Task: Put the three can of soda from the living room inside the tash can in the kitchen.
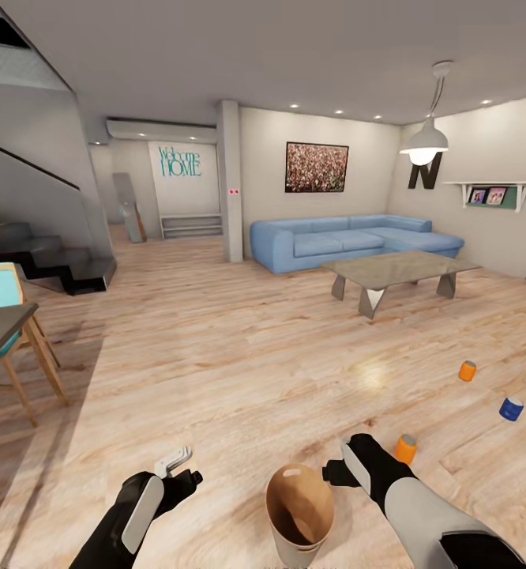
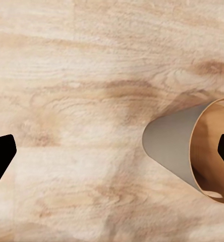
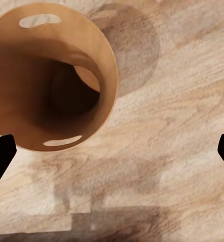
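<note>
The trash can (image 1: 298, 514) stands upright on the wood floor (image 1: 216, 371), between the left gripper (image 1: 185, 474) and the right gripper (image 1: 334, 472), both spread wide and empty. One orange soda can (image 1: 406, 448) stands near the bin; another orange can (image 1: 467, 371) and the blue can (image 1: 511, 408) stand farther off.

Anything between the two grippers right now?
Yes: the bin stands on the floor between the left gripper and right gripper in the head view, nearer the right one.
</note>
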{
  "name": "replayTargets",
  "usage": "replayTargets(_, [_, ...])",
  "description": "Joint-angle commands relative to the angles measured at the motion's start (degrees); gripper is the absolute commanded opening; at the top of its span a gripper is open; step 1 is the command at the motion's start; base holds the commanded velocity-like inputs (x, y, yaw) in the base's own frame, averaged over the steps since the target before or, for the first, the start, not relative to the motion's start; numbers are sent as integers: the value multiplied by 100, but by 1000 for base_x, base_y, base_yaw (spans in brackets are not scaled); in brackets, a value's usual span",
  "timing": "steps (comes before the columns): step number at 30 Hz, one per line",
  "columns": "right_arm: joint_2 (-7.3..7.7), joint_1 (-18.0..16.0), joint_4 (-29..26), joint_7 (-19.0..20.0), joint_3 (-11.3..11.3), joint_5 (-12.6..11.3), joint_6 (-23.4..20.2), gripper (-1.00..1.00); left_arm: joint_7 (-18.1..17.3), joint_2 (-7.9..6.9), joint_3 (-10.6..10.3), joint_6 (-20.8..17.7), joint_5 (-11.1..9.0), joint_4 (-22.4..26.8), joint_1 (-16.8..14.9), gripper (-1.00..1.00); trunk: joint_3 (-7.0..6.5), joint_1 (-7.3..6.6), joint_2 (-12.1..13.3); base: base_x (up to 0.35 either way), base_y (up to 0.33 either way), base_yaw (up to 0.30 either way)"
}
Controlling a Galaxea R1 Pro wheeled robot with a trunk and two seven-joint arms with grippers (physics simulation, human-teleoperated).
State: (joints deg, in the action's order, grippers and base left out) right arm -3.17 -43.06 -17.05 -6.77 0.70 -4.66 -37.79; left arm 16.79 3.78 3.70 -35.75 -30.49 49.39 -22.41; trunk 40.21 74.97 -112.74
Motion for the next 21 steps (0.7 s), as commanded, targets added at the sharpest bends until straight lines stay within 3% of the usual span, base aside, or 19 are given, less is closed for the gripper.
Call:
replayTargets(1, [2,0,0,0,0,0,0,100,0,0,0,0,0,0,0,100,18,23,-42,0,0,0])
replayTargets(21, [18,-1,-9,0,0,0,0,100,0,-68,17,7,-18,-103,0,100,377,462,-844,0,0,0])
